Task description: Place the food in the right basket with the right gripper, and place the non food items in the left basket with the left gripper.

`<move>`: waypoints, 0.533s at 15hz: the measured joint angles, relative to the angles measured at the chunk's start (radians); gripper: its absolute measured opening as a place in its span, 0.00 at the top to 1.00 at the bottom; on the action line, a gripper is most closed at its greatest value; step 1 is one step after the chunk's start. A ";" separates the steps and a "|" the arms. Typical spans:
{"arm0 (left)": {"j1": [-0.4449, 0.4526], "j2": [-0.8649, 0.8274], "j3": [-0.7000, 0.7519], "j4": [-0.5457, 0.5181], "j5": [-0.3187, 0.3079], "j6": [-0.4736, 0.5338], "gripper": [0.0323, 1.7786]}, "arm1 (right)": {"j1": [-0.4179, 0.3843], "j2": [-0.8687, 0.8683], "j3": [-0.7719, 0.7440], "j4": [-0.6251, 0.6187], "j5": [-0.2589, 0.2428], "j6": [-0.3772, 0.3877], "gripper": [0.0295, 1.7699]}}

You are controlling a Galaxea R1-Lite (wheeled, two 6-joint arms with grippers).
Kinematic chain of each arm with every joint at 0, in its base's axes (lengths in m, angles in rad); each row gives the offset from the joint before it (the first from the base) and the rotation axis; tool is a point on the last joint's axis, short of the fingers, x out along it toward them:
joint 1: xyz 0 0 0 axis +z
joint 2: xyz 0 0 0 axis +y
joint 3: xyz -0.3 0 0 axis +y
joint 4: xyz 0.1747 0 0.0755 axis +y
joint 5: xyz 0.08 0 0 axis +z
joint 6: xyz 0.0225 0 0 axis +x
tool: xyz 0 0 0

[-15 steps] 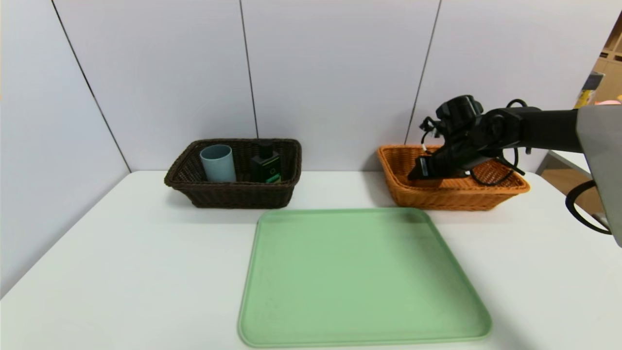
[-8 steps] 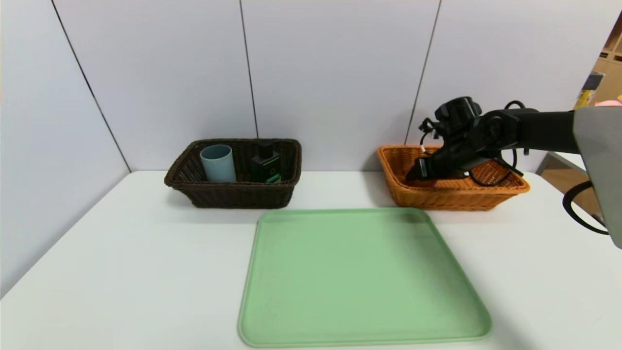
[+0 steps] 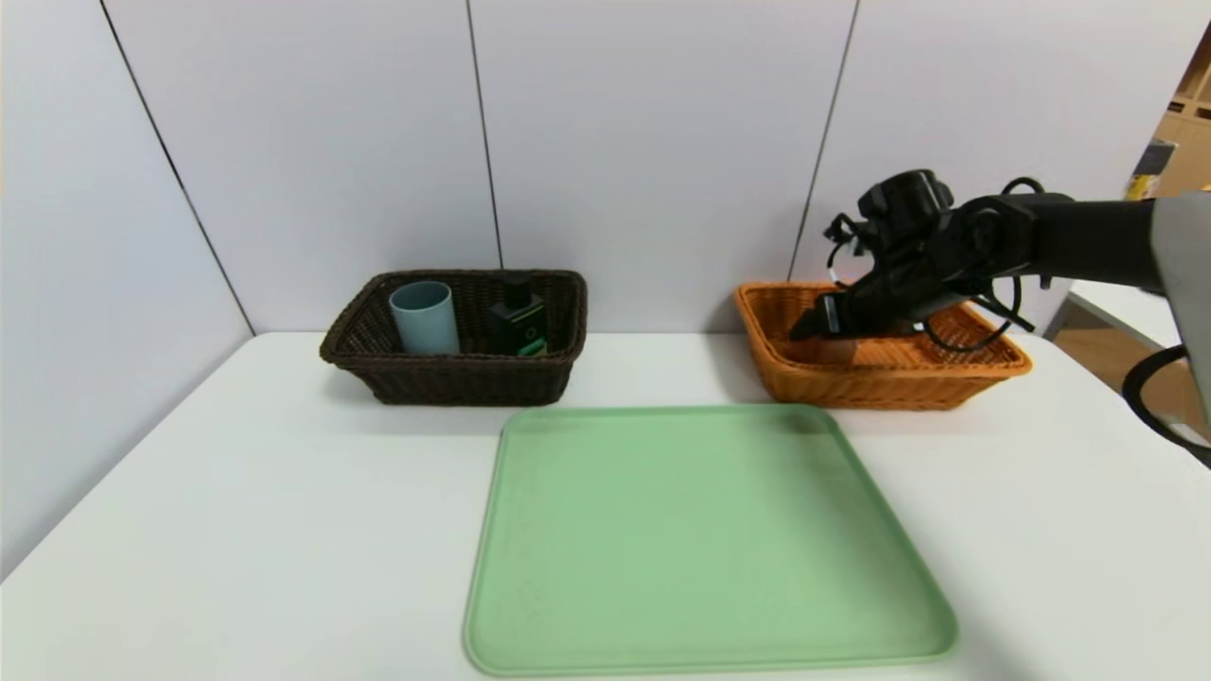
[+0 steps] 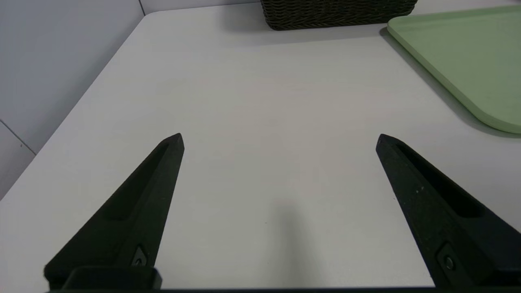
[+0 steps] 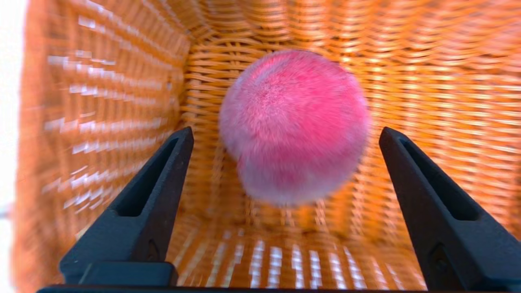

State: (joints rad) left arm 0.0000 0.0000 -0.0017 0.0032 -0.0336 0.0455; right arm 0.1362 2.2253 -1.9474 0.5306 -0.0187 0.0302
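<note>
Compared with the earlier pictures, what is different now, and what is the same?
The right gripper has risen slightly in the orange basket and let go of the peach. The cup, black bottle, dark basket and green tray stayed put.

Bright, diffuse light leaves soft shadows on the white table (image 3: 284, 492); in the right wrist view, glare and blur streak the orange basket (image 5: 110, 89).

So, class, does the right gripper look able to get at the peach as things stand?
Probably yes: the right gripper stands open above the peach in the orange-tan basket, with nothing visible between them.
</note>
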 joint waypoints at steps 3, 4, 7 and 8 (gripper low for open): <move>0.000 0.000 0.000 0.000 0.000 0.000 0.05 | 0.004 -0.103 0.020 0.071 0.001 0.001 0.08; 0.000 0.000 0.000 0.000 0.000 0.000 0.05 | 0.006 -0.148 0.046 0.086 0.000 0.001 0.08; 0.000 0.000 0.000 0.000 0.000 0.000 0.05 | 0.005 -0.323 0.195 0.100 0.000 0.001 0.06; 0.000 0.000 0.000 0.000 0.000 0.000 0.05 | 0.004 -0.393 0.255 0.101 0.000 0.001 0.06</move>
State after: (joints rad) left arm 0.0000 0.0000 -0.0017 0.0032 -0.0336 0.0460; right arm 0.1398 1.8323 -1.6928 0.6321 -0.0183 0.0311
